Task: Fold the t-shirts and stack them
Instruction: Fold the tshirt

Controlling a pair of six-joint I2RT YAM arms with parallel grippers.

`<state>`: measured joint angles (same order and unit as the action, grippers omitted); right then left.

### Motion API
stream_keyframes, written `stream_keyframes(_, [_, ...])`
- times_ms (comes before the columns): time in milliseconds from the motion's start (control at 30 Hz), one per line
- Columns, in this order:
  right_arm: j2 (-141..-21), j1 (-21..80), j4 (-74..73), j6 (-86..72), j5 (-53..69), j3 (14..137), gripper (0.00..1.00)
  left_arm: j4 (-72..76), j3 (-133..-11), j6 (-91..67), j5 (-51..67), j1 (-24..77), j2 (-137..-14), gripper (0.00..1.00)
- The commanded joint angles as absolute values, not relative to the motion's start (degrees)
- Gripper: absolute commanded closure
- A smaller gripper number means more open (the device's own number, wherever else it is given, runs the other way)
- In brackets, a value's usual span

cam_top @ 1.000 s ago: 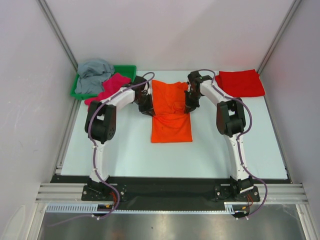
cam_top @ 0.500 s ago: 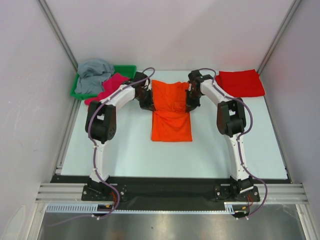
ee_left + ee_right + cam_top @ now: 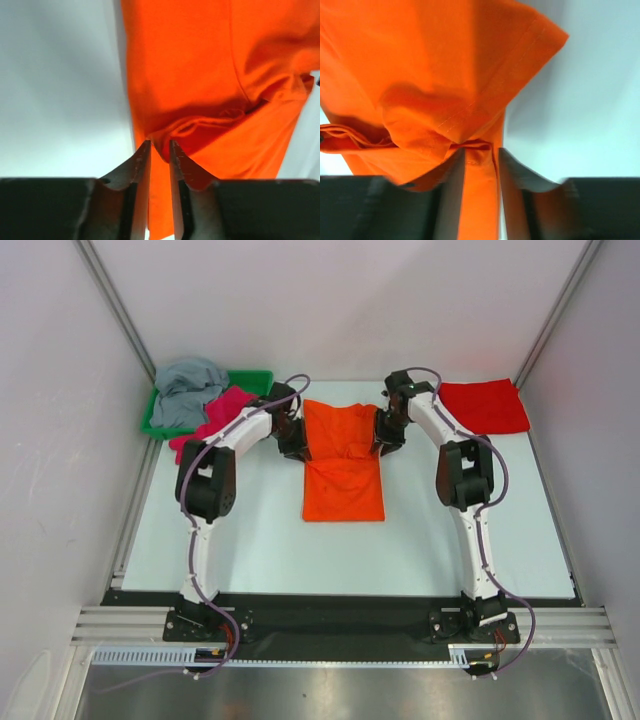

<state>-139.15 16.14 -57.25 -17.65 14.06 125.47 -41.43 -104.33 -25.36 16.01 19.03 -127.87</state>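
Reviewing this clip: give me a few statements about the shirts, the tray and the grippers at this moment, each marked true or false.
1. The left gripper and the right gripper each pinch an edge of the orange t-shirt. True.
2. The red t-shirt lies in the green tray. False: it lies flat on the table at the far right, well away from the tray.
3. The grey t-shirt sits in the green tray. True.
4. The orange t-shirt is stacked on the red t-shirt. False: the two lie apart on the table.
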Motion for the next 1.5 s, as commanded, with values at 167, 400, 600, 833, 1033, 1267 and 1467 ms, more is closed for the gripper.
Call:
stream_keyframes(167, [-135.89, 14.68, -63.09, -16.35, 7.58, 130.96, 0.51, -43.33, -104.17, -24.17, 8.97, 18.1, -121.04, 0.54])
stream_keyframes(400, [-120.69, 16.61, -58.55, -17.05, 12.64, 108.34, 0.53, -37.11, -87.39, -24.95, 16.85, 21.17, -105.67, 0.55])
stream_keyframes(600, [-109.08, 19.6, -49.32, -20.21, 19.68, 90.11, 0.76, -22.26, -68.31, -30.74, 30.4, 26.27, -98.0, 0.63])
stream_keyframes(833, [-107.93, 19.69, -37.81, -26.36, 27.59, 76.56, 0.97, -16.43, -62.93, -32.79, 30.76, 26.54, -101.33, 0.77])
stream_keyframes(1033, [-110.57, 19.86, -37.0, -25.67, 25.05, 74.36, 0.99, -14.86, -58.47, -34.54, 29.62, 24.87, -102.93, 0.82])
stream_keyframes(1267, [-106.97, 19.86, -37.0, -23.73, 22.68, 68.03, 0.98, -14.33, -50.28, -32.7, 28.12, 24.7, -100.2, 0.81])
stream_keyframes(1467, [-102.05, 19.86, -38.67, -23.03, 21.27, 66.27, 0.97, -14.58, -47.29, -31.82, 27.86, 24.7, -93.27, 0.76])
